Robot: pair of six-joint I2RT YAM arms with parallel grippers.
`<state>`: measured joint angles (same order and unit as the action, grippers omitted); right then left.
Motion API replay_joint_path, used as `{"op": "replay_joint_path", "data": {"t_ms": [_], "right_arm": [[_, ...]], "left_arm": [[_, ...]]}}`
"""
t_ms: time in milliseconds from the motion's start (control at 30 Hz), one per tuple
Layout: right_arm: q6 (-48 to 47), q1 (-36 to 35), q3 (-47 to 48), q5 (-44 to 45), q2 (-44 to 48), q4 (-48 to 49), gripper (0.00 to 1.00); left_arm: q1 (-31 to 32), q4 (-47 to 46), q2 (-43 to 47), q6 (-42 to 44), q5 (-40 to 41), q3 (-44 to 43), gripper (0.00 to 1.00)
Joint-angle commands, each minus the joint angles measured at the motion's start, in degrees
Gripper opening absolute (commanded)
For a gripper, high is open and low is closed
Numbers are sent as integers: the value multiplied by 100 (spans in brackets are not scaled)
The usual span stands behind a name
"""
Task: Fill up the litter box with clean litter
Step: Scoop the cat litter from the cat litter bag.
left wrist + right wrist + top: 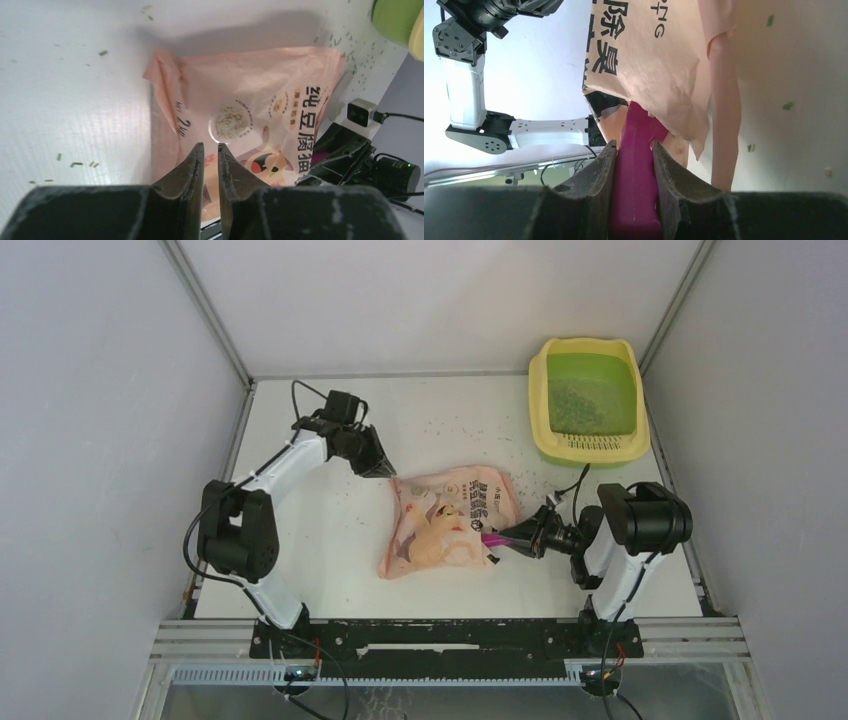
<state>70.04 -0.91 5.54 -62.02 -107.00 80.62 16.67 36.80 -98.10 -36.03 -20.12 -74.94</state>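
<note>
White tabletop [330, 540] strewn with stray granules bears the litter box [590, 445], well beyond our right gripper [634, 145], with litter [585, 400] covering its green basin. That gripper clamps a magenta scoop [639, 165] that disappears into the peach bag [450, 520] just ahead. Our left gripper [210, 146] hovers at the bag's far corner, jaws barely parted, holding nothing.

Left arm [290, 458] stretched forward, jaws barely apart; right arm [640, 517] folded leftward, jaws clamped on the scoop [636, 190]
</note>
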Motion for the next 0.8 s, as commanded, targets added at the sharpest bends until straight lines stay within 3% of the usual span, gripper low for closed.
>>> {"op": "replay_joint_path", "data": {"t_ms": [0,167,433,767], "right_arm": [[102,38,-15,-191,226,565,0],[221,-105,202,28,66,569,0],[620,-1264,914,1069,-188,591,0],[1396,-2901,3116,2256,-1171,413,0]], "left_arm": [[443,-122,356,-221,-113,-12,20],[737,-368,187,-394,-81,76,20],[584,-686,281,-426,99,532,19],[-119,-446,1020,-88,300,974,20]]}}
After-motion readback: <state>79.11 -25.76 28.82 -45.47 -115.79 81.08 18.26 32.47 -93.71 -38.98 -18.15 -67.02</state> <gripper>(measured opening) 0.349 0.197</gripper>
